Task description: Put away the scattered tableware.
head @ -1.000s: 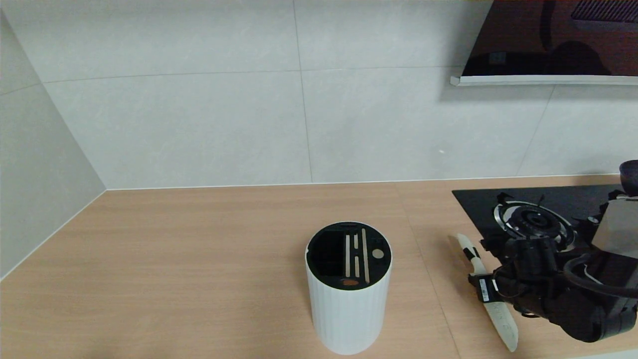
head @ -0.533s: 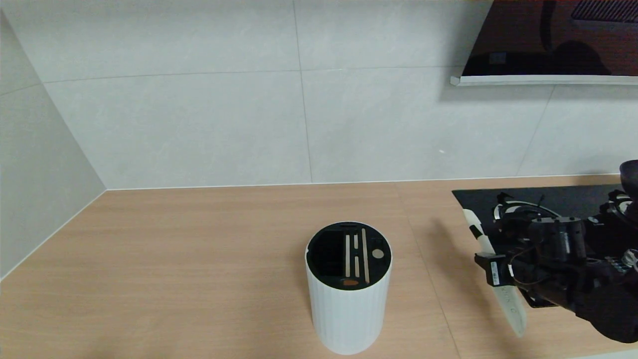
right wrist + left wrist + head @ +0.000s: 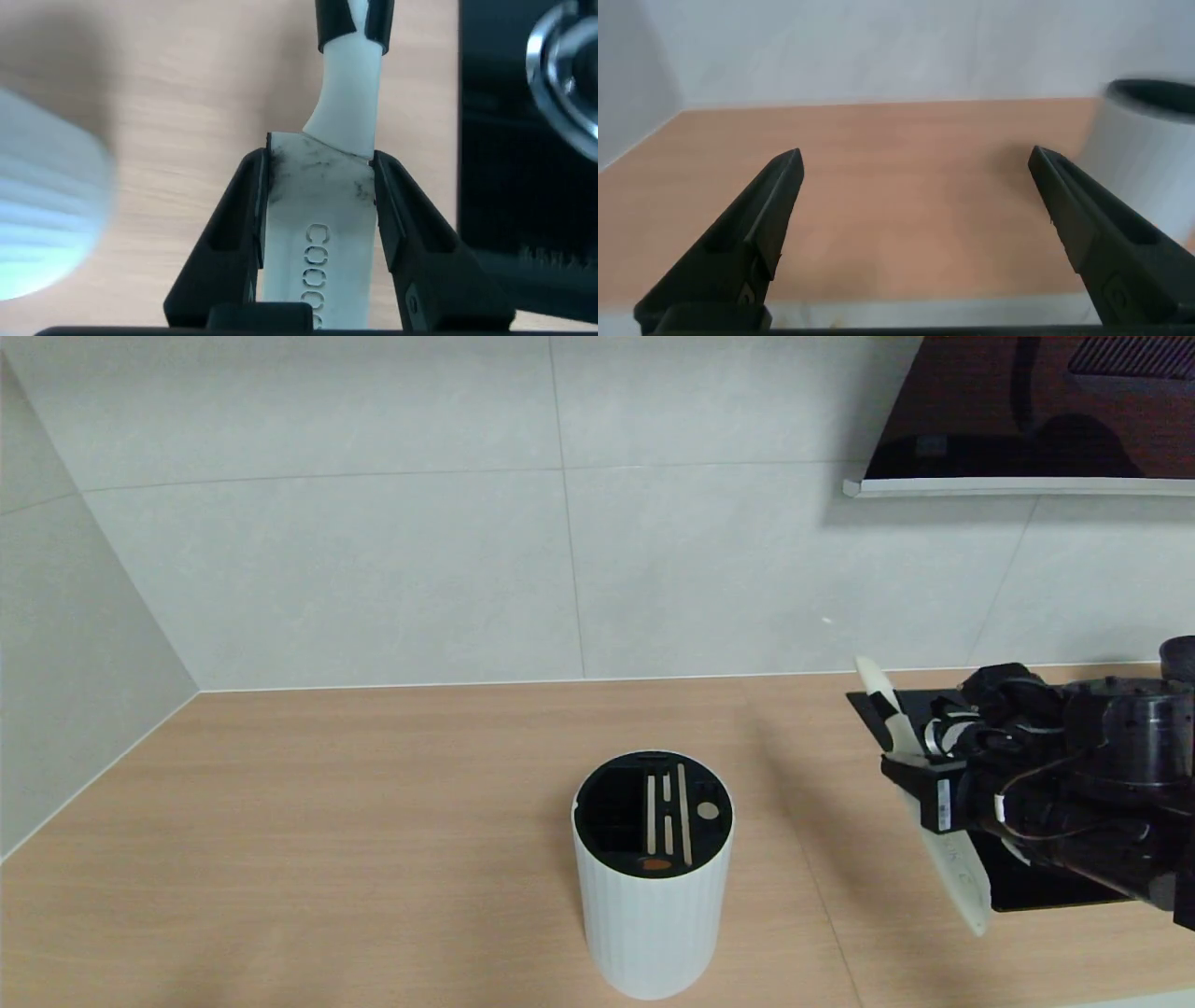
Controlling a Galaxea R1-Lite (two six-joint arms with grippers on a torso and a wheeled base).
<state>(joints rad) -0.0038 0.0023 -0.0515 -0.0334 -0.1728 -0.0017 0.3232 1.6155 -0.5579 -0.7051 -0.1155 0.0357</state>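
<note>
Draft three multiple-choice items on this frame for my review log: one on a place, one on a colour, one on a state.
1. Where does the holder stand?
A. in a sink
B. on the counter
C. on a shelf

2. What colour is the blade of the knife?
A. red
B. black
C. white

3. How is the right gripper?
A. open and empty
B. shut on the knife
C. shut and empty

Key: 1 B, its base rests on the wood top. 2 C, the blade shows white in the head and right wrist views. 3 B, it clamps the blade on both sides, clear of the counter.
</note>
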